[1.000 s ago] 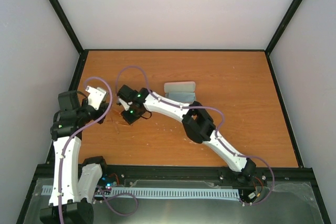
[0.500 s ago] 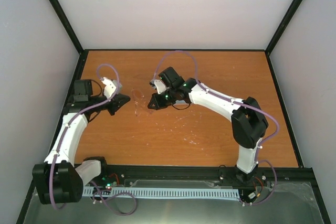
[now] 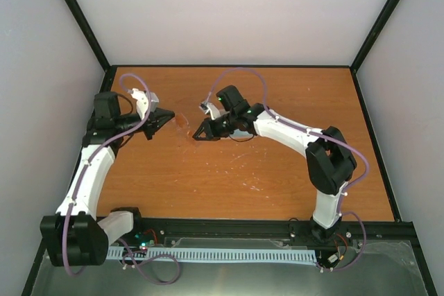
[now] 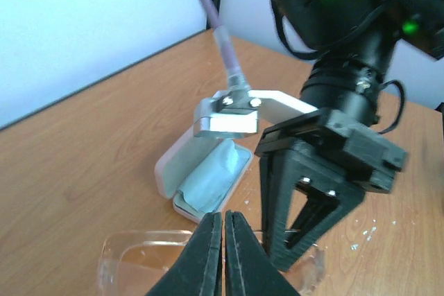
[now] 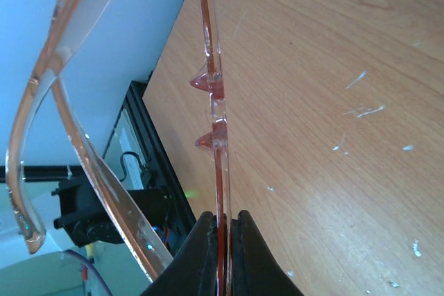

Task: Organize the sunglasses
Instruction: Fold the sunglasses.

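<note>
The sunglasses (image 5: 215, 102), with clear orange lenses and a thin frame, are held off the table at one lens edge by my shut right gripper (image 5: 223, 220). From above, the sunglasses (image 3: 182, 120) hang faintly between my left gripper (image 3: 168, 116) and right gripper (image 3: 198, 134). In the left wrist view my left gripper (image 4: 223, 218) is shut, its tips in front of the sunglasses (image 4: 139, 261). I cannot tell whether it pinches them. The right gripper (image 4: 288, 258) grips their right side.
The pink case (image 4: 173, 164) lies open on the wooden table (image 3: 291, 178) under the right arm, with the light blue cloth (image 4: 211, 178) in it. From above, the right arm covers most of the case. Black frame rails edge the table.
The right arm has moved up and to the right with the sunglasses. The left gripper has moved back and right toward them, and its jaws have closed.
</note>
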`<state>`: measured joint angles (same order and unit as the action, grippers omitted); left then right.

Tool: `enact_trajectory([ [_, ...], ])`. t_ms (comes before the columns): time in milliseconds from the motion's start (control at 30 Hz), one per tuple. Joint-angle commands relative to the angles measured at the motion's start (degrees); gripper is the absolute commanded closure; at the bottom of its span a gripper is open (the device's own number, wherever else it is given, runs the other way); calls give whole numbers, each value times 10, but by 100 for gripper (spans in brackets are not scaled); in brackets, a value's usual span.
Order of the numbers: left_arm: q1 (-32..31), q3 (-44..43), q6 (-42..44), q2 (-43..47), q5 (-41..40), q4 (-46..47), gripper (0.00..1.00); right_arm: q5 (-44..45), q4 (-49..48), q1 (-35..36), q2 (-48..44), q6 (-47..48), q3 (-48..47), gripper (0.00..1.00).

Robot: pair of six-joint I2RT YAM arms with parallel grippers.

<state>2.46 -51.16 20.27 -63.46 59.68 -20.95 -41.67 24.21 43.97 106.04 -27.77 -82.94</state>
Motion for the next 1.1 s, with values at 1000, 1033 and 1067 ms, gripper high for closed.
enact_trajectory([
  [1000, -3, 47, -115, -21, -12, 215, 94, -156, -219, -42, -85, -126, 49, 97],
  [1033, -3, 47, -119, -26, -11, 222, 94, -162, -217, -39, -84, -124, 49, 97],
  [1067, -3, 46, -123, -31, -12, 228, 94, -168, -213, -35, -83, -121, 47, 97],
])
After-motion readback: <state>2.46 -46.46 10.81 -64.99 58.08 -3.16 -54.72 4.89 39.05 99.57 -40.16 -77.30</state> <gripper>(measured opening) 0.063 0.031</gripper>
